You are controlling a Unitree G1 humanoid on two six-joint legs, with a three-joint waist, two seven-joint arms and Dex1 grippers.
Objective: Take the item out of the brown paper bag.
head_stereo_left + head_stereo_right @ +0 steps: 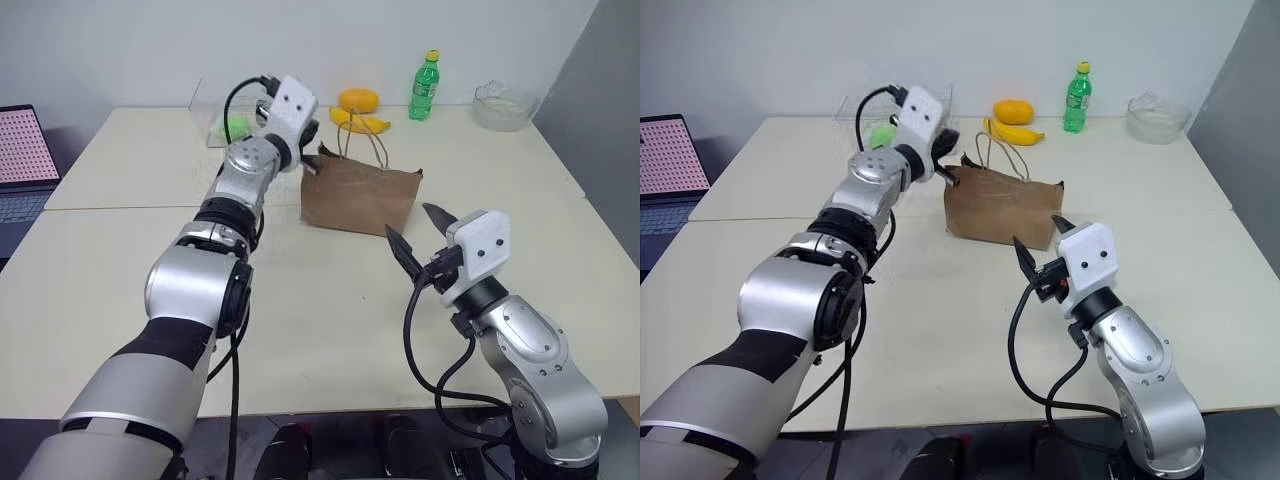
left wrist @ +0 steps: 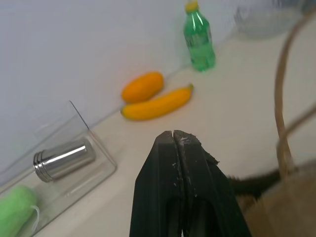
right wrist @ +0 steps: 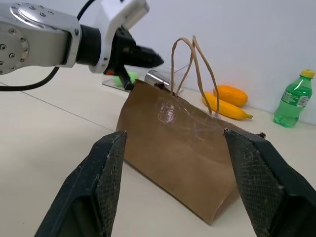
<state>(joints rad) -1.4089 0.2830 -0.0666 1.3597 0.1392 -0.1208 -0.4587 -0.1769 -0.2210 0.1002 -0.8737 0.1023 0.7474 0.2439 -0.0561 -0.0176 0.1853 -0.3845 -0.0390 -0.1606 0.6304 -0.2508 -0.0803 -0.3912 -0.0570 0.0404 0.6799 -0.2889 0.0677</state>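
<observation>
Far left on the bench (image 1: pixel 120 260), a laptop (image 1: pixel 22 165) sits at the edge. Behind the left arm, a clear plastic box (image 2: pixel 74 163) holds a steel shaker (image 2: pixel 64 159) and something green (image 2: pixel 15 212). Left gripper (image 3: pixel 159 59) reaches level over the bench to the upper left corner of the brown paper bag (image 1: pixel 358 192); fingers (image 2: pixel 180 173) pressed fully together, nothing between them. Cannot tell whether the tips touch the bag's rim. Bag stands upright mid-bench, tan loop handles (image 3: pixel 190 64) up; the item is not visible, presumably inside. Behind the bag: an orange fruit (image 1: pixel 358 99), a banana (image 1: pixel 362 122), a green soda bottle (image 1: pixel 425 87), then a clear bowl (image 1: pixel 505 105). Right gripper (image 1: pixel 412 232) hangs near the bag's right front, apart from it, fingers (image 3: pixel 256 168) spread wide, empty.
</observation>
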